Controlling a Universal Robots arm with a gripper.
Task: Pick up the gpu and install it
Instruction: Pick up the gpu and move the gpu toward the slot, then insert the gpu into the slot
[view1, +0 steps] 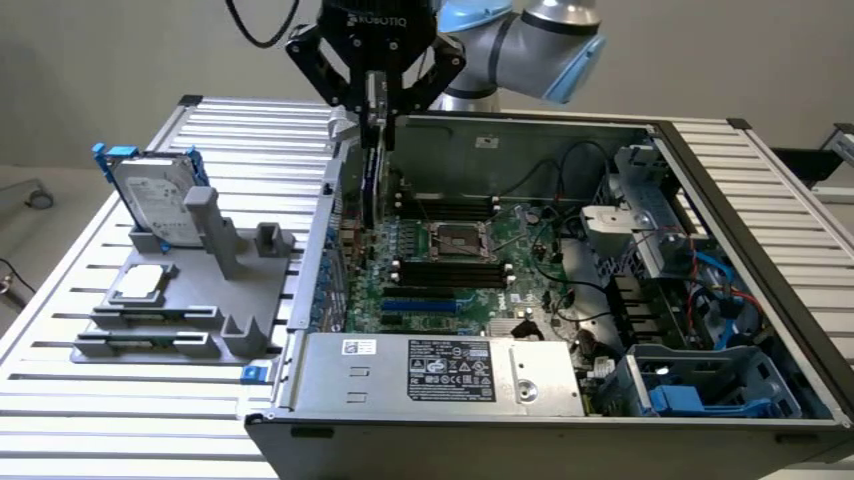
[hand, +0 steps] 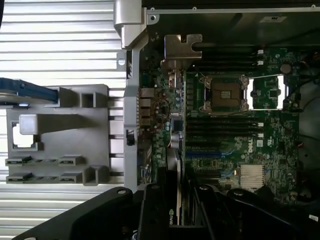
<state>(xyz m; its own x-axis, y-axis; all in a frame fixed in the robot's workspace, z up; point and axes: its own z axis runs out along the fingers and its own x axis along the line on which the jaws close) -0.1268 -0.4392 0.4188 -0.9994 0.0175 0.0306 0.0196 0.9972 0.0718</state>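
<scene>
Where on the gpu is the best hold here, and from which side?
Its top edge, from straight above, jaws across the two flat faces. The gpu hangs upright and edge-on over the motherboard, so a top hold leaves its lower edge free. The gripper holds it so.

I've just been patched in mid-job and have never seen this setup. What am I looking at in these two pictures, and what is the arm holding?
The machine is one robot arm with a two-fingered gripper. The exterior view looks from off the arm at a slatted table carrying an open computer case. The wrist view looks down from the arm itself onto the motherboard. The gripper is shut on the gpu, a thin card held on edge by the case wall on the exterior view's left. Outside the case on that side, a grey holder carries an upright hard drive and a small square chip.
</scene>
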